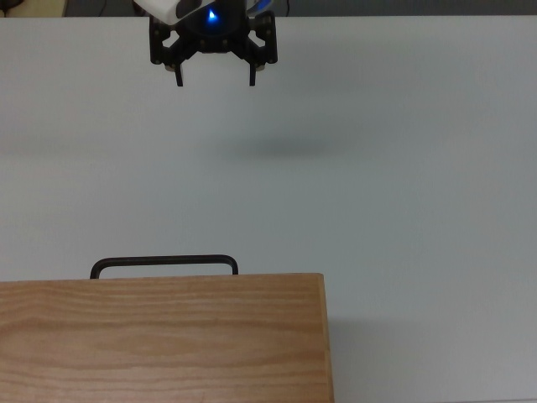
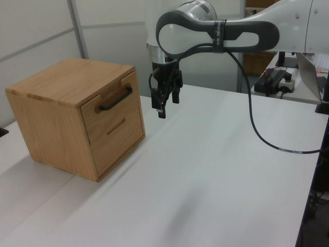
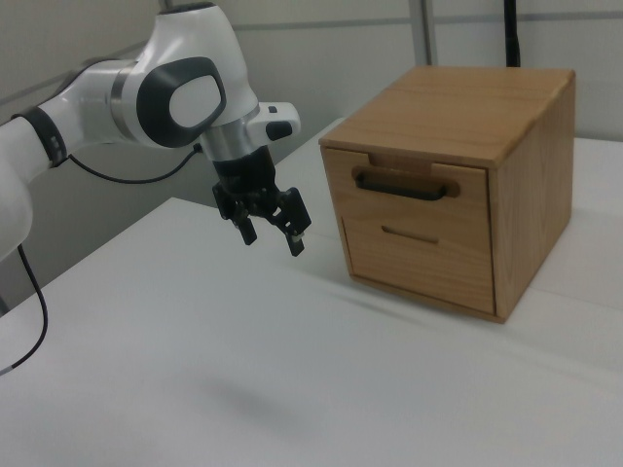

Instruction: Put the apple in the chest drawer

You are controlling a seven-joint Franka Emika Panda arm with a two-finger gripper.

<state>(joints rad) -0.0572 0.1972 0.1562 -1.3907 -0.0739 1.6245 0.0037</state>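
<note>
The apple is out of view in all three views. The oak-grain chest (image 2: 72, 116) (image 3: 458, 185) (image 1: 159, 336) stands on the white table with its top chest drawer (image 3: 414, 193) shut; the drawer carries a black bar handle (image 3: 404, 185) (image 2: 115, 98) (image 1: 164, 264). My gripper (image 1: 215, 82) (image 2: 161, 112) (image 3: 273, 240) hangs open above the table, in front of the drawer face and apart from the handle, with nothing between its fingers.
A lower drawer front (image 3: 419, 258) with a slot pull sits under the top drawer. A black cable (image 2: 257, 128) loops down from the arm above the white table (image 2: 205, 170). Equipment and a box stand behind the table at the left view's right (image 2: 277, 77).
</note>
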